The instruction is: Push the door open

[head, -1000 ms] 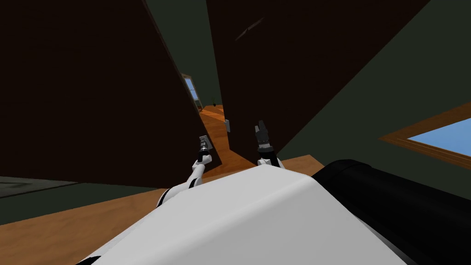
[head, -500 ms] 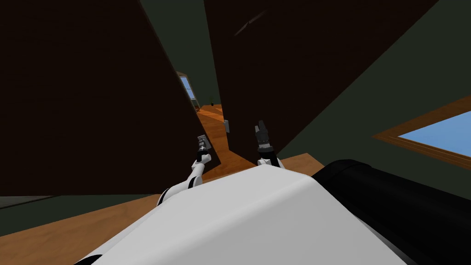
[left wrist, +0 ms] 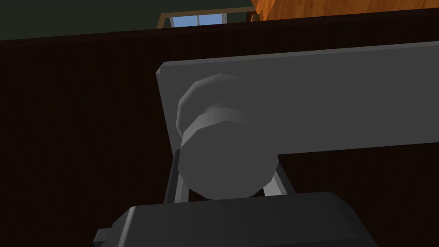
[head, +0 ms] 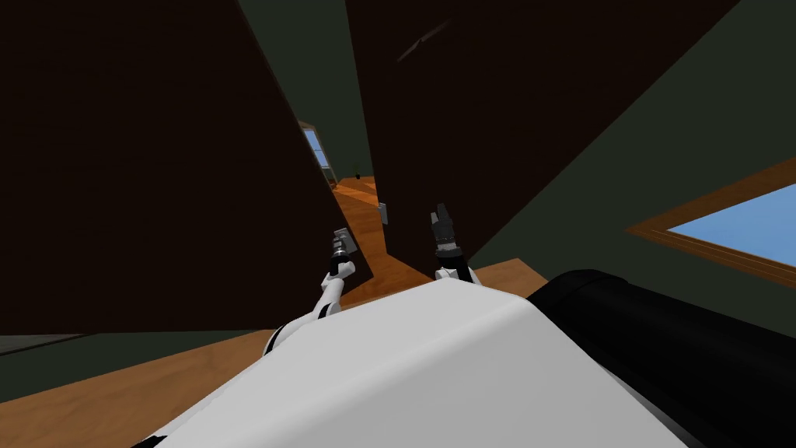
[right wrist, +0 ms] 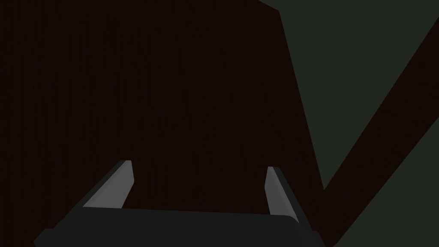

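Note:
Two dark brown door leaves stand ahead, the left door and the right door, with a narrow gap between them. A grey round knob on a grey plate sits at the left door's edge, also seen small in the head view as the knob. My left gripper is shut on this knob, a finger pressing each side. My right gripper is open, with nothing between its fingers, pointing at the right door's face.
Through the gap I see an orange wooden floor and a far window. A small grey plate sits on the right door's edge. A dark green wall with a wood-framed window runs on the right.
The whole head view has shifted slightly, so I have moved a little. My left hand on the knob sits a touch further left. The right gripper holds its place.

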Robot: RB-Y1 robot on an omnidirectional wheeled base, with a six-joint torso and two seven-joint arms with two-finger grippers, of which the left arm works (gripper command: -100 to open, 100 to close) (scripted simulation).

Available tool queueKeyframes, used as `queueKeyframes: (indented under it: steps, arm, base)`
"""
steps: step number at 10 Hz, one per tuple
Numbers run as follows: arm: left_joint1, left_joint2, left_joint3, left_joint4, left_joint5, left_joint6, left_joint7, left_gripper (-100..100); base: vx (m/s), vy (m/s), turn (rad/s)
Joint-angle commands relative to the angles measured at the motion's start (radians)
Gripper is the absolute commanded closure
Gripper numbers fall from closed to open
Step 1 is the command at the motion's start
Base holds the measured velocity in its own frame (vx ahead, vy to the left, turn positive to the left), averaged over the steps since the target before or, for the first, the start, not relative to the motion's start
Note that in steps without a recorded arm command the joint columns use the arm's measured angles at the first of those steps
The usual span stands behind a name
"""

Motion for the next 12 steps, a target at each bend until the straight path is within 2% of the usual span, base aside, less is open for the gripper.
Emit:
queueKeyframes:
  steps: [1,2,3,4,6,8,9,10,11,12]
  arm:
    - [-0.038,0.024,0.015,0.048,0.006,-0.042,-0.001,100]
    - [-0.038,0.024,0.015,0.048,0.006,-0.042,-0.001,100]
    - [-0.025,0.023,0.017,0.029,0.008,-0.007,-0.006,-100]
    - [-0.025,0.023,0.017,0.029,0.008,-0.007,-0.006,-100]
    - [-0.026,0.018,0.021,0.033,0.012,0.010,-0.009,-100]
    - [-0.027,0.003,0.025,0.038,0.015,0.026,-0.011,-100]
    - [-0.028,-0.010,0.027,0.040,0.017,0.034,-0.012,-100]
    - [-0.028,-0.010,0.027,0.040,0.017,0.034,-0.012,-100]
    - [-0.035,-0.005,0.027,0.057,0.017,0.022,-0.010,-100]
    - [-0.031,0.010,0.029,0.055,0.018,0.019,-0.011,-100]
  base:
    - [0.019,0.021,0.064]
    - [0.013,0.032,0.070]
    - [-0.070,-0.096,0.060]
    - [-0.158,-0.160,0.058]
    - [-0.180,-0.125,0.043]
    - [-0.202,-0.161,0.057]
    - [-0.215,-0.141,0.056]
    - [-0.138,-0.104,0.011]
    - [-0.044,-0.041,0.000]
    - [0.094,0.010,-0.029]
